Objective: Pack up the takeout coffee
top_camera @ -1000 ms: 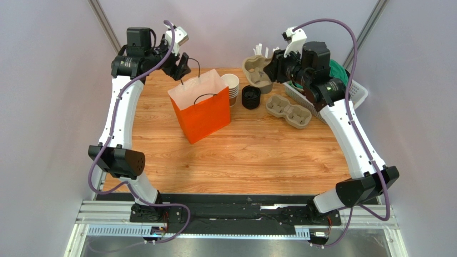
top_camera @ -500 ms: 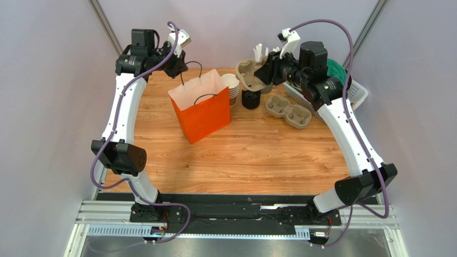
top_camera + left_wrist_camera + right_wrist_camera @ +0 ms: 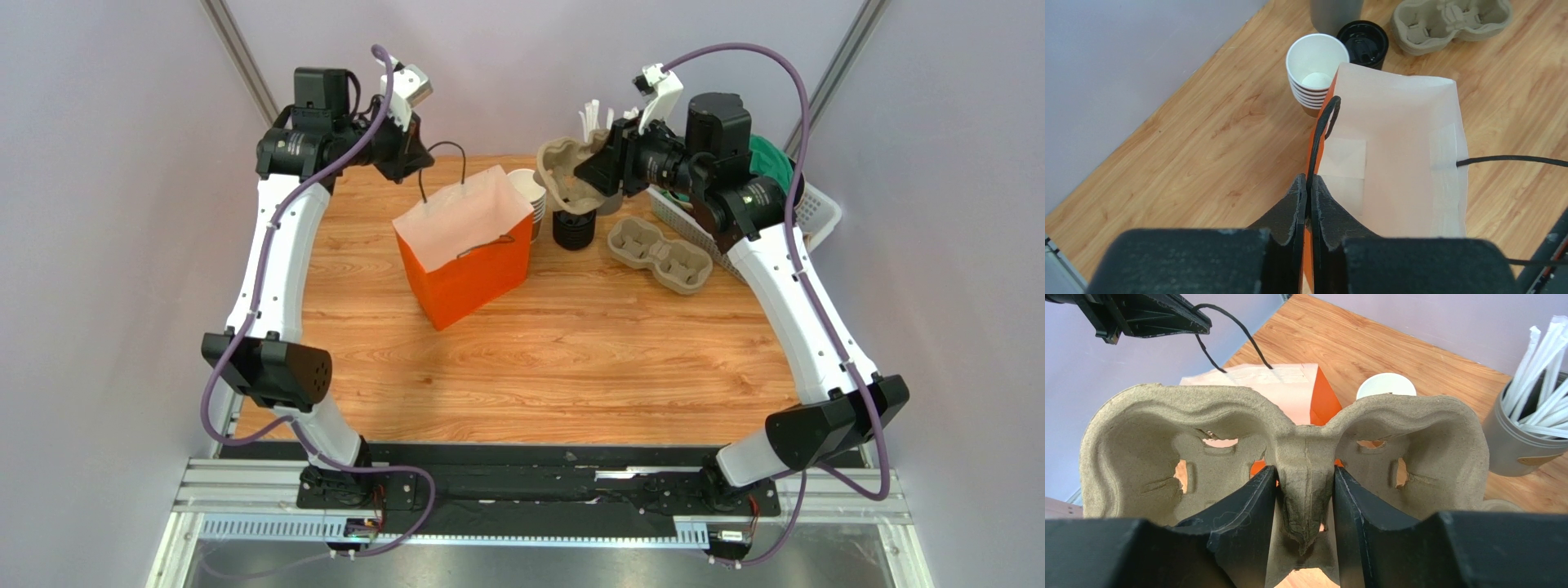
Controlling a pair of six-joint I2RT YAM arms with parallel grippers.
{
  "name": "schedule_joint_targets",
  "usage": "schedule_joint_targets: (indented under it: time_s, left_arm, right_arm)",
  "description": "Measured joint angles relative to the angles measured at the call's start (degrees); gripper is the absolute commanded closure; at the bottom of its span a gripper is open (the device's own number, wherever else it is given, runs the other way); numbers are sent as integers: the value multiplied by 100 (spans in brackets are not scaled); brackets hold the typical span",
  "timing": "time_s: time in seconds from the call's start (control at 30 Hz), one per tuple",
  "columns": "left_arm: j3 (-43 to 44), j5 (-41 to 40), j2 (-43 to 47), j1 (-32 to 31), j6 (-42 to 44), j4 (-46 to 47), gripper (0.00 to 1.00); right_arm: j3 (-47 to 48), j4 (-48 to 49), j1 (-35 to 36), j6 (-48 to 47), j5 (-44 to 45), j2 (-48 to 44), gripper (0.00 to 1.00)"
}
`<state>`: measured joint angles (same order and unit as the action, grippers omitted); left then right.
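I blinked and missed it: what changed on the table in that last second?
The right claw, clamped on the pulp cup carrier, swung it left toward the orange bag. The left claw, pinching the bag handle, tipped the bag slightly. The other carrier, cup stack and black lids stayed put.

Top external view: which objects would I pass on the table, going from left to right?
Orange paper bag → stack of round black plastic lids → tan moulded-pulp cup carrier lying flat → white plastic basket.
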<state>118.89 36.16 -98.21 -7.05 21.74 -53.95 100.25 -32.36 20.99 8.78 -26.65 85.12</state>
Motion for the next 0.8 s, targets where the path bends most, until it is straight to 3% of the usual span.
schedule_joint_targets:
  time_s: [0.37,0.6,0.8]
  left_arm:
    - [-114,118,848,-581,-654,-160,98]
    - [-138,212,874,-693,-1209,-155,99]
    - [-201,505,872,-750,-1572,-153,99]
  right_arm:
    - [267,28,0,632,-988,-83,58]
    - [308,411,26,1421,-1980,-103,58]
    - [133,527,85,1537,-2352,-214,58]
